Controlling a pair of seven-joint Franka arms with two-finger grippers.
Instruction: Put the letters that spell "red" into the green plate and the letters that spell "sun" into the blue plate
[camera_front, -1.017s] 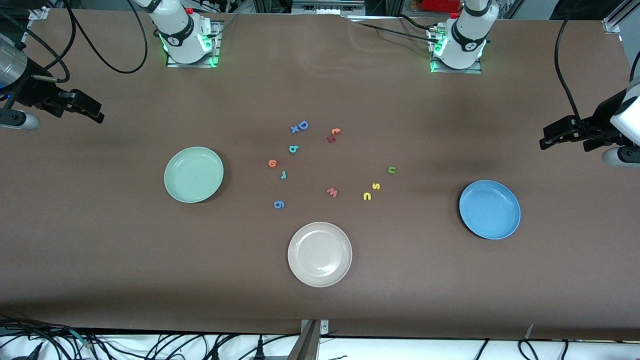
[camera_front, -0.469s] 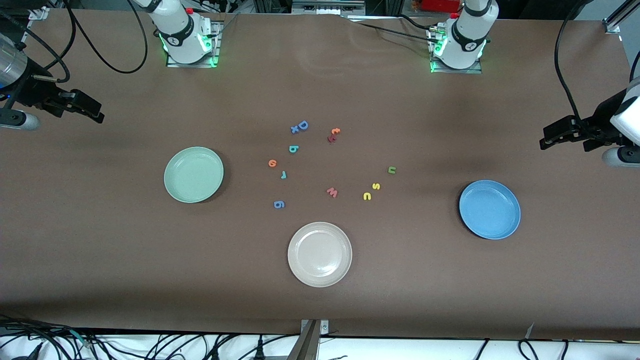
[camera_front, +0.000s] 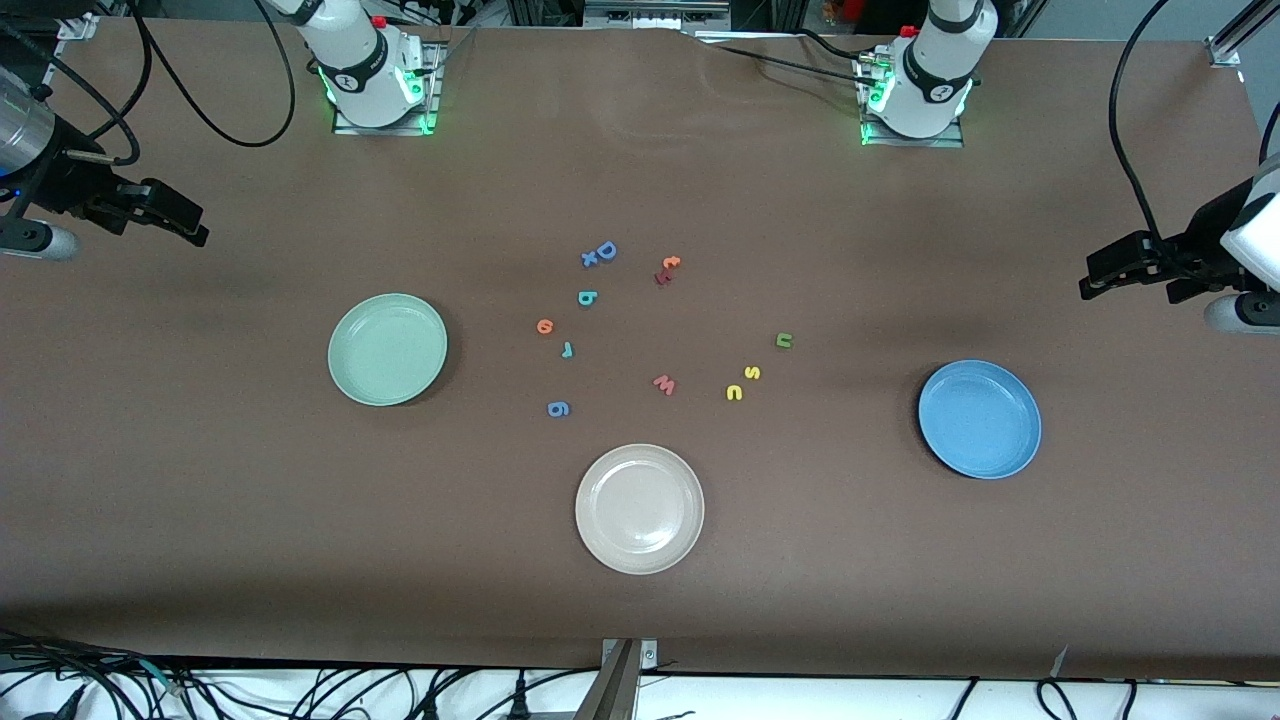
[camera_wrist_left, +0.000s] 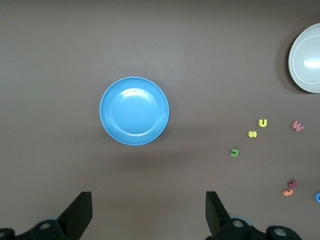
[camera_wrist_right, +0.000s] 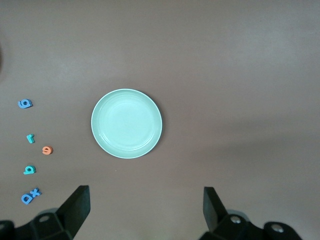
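Observation:
The green plate (camera_front: 387, 349) (camera_wrist_right: 126, 123) lies toward the right arm's end, the blue plate (camera_front: 979, 419) (camera_wrist_left: 134, 110) toward the left arm's end. Between them lie the teal d (camera_front: 587, 297), orange e (camera_front: 545, 326) and teal r (camera_front: 567, 349), and nearer the blue plate the green u (camera_front: 784, 340), yellow s (camera_front: 752, 373) and yellow n (camera_front: 734, 392). My right gripper (camera_front: 197, 228) (camera_wrist_right: 146, 207) hangs open and empty at its end of the table, looking down on the green plate. My left gripper (camera_front: 1086, 278) (camera_wrist_left: 148, 210) hangs open and empty above the table beside the blue plate.
A cream plate (camera_front: 639, 508) sits nearest the front camera, mid-table. Other loose letters lie in the middle: a blue g (camera_front: 558, 408), a pinkish w (camera_front: 664, 384), a blue D (camera_front: 605, 250) with an x, and an orange t (camera_front: 671, 262) on a dark red letter.

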